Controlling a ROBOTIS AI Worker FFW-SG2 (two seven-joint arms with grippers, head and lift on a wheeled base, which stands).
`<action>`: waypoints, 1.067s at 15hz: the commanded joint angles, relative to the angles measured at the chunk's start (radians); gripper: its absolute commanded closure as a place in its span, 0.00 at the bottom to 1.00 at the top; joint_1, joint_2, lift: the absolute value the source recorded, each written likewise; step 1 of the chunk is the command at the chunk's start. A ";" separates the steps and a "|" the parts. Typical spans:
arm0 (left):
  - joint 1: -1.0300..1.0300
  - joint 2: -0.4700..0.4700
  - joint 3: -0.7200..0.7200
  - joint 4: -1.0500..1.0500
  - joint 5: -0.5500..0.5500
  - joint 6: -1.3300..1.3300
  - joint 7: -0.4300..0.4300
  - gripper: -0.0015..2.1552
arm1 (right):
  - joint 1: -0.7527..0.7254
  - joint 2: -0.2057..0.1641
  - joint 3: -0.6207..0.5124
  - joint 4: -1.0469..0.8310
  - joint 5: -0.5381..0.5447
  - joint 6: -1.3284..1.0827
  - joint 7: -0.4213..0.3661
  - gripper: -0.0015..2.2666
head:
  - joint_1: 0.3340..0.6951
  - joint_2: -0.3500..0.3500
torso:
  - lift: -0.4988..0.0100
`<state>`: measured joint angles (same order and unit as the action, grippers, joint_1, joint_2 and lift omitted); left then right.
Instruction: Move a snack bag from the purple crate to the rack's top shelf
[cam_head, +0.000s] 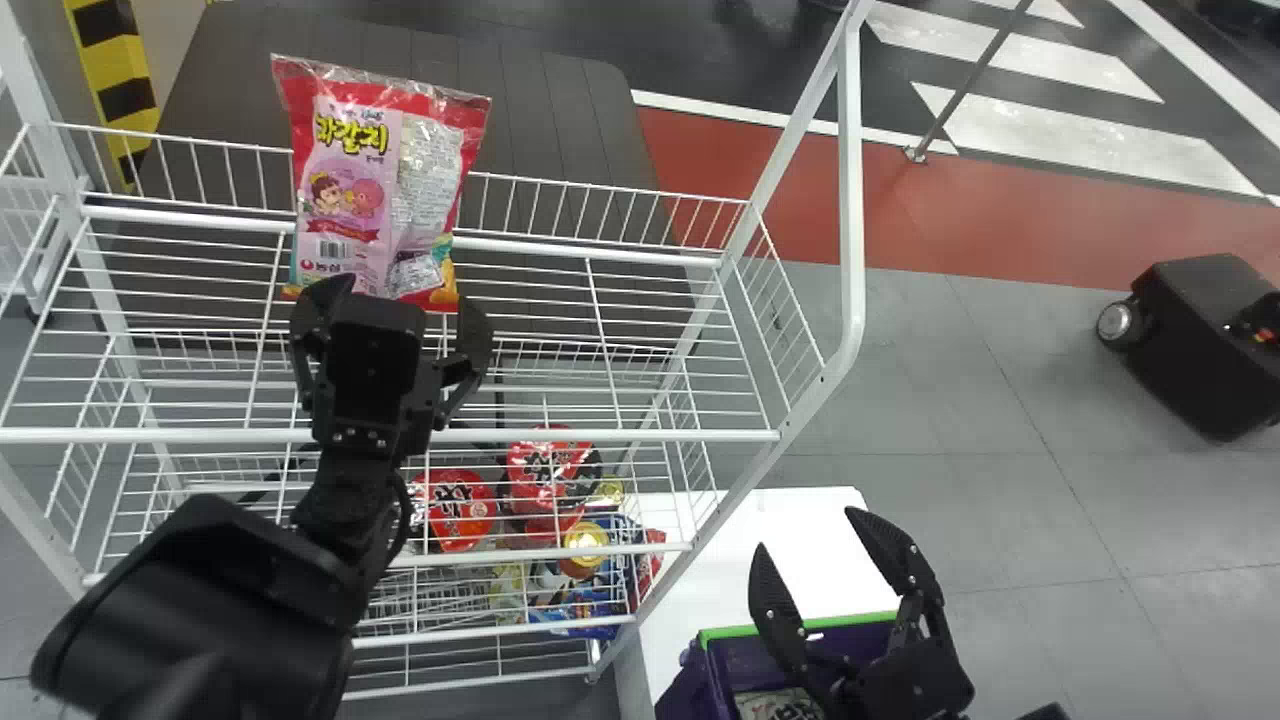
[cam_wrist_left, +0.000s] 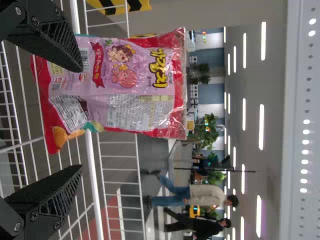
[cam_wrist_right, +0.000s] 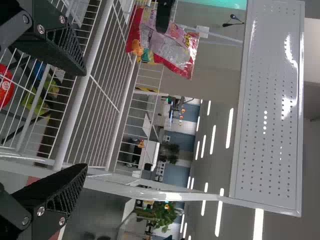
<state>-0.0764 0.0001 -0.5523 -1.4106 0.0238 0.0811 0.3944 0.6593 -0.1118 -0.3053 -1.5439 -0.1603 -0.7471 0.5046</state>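
The pink and red snack bag (cam_head: 345, 190) stands upright on the rack's top shelf (cam_head: 620, 255), against its back rail. Just in front of its lower edge, my left gripper (cam_head: 393, 305) is open, fingers apart. In the left wrist view the bag (cam_wrist_left: 130, 85) lies beyond the spread fingers of the left gripper (cam_wrist_left: 81, 118). My right gripper (cam_head: 812, 532) is parked open above the purple crate (cam_head: 725, 680), which holds another bag (cam_head: 780, 705). The right wrist view has the right gripper (cam_wrist_right: 86, 121) with nothing between its fingers, and the snack bag (cam_wrist_right: 167, 50) farther off behind a dark left-gripper finger.
Lower rack shelves hold red packs (cam_head: 455, 510) and other snacks (cam_head: 590, 560). The rack's right post (cam_head: 850, 200) rises between the shelf and the right arm's side. A white table (cam_head: 770, 560) carries the crate. A black wheeled case (cam_head: 1200, 340) stands at the far right.
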 joint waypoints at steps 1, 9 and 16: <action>-0.069 -0.003 -0.015 0.105 0.031 -0.027 0.015 0.07 | -0.009 -0.003 0.000 0.025 -0.002 -0.030 0.000 0.09 | 1.00 0.00 | 0.98; -0.177 -0.003 -0.012 0.220 0.151 -0.097 0.023 0.09 | -0.049 -0.012 0.003 0.084 -0.010 -0.054 0.000 0.09 | 1.00 0.00 | 0.98; -0.215 -0.003 -0.012 0.303 0.232 -0.097 -0.006 0.10 | -0.070 -0.016 0.008 0.130 -0.007 -0.103 0.002 0.09 | 1.00 0.00 | 0.98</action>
<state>-0.2829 0.0000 -0.5644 -1.1292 0.2535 -0.0160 0.3884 0.5912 -0.1262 -0.2985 -1.4205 -0.1672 -0.8369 0.5062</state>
